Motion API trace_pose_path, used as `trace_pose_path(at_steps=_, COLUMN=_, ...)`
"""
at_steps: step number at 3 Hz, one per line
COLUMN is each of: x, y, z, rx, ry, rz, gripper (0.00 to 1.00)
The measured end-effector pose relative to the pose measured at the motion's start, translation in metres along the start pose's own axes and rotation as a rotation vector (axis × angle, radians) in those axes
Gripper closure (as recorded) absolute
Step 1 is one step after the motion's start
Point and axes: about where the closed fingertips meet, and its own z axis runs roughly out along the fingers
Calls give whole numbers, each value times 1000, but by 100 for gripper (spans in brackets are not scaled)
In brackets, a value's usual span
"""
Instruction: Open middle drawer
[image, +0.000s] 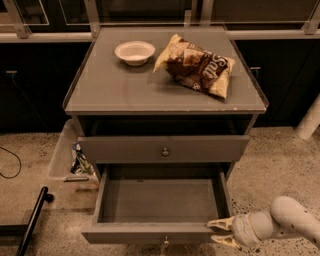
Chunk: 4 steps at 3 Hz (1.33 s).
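The middle drawer (160, 200) stands pulled far out of the grey cabinet, showing its plain grey empty inside. Its front (125, 233) lies at the bottom of the view, with the small round knob (165, 243) at its centre. My gripper (215, 232) is at the right end of that drawer front, on the white arm (285, 220) coming in from the lower right. Its two pale fingers (220, 224) are nearly closed, with the drawer front's edge between them. The wider top drawer front (125, 149) with its knob (165, 151) sits above. The lowest front is hidden.
On the cabinet top (110, 90) are a white bowl (135, 52) and a brown and yellow chip bag (197, 66). A clear bin (67, 155) with litter stands at the cabinet's left on the speckled floor. A black bar (32, 220) lies at the lower left.
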Motion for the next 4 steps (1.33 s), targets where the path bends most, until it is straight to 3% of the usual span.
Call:
trace_pose_path(at_steps=1, x=0, y=0, z=-1, rx=1, ry=0, rz=-1, gripper=100)
trace_pose_path(at_steps=2, x=0, y=0, z=-2, rx=1, ry=0, rz=-1, gripper=84)
trace_pose_path(at_steps=4, x=0, y=0, z=-1, rx=1, ry=0, rz=-1, gripper=37)
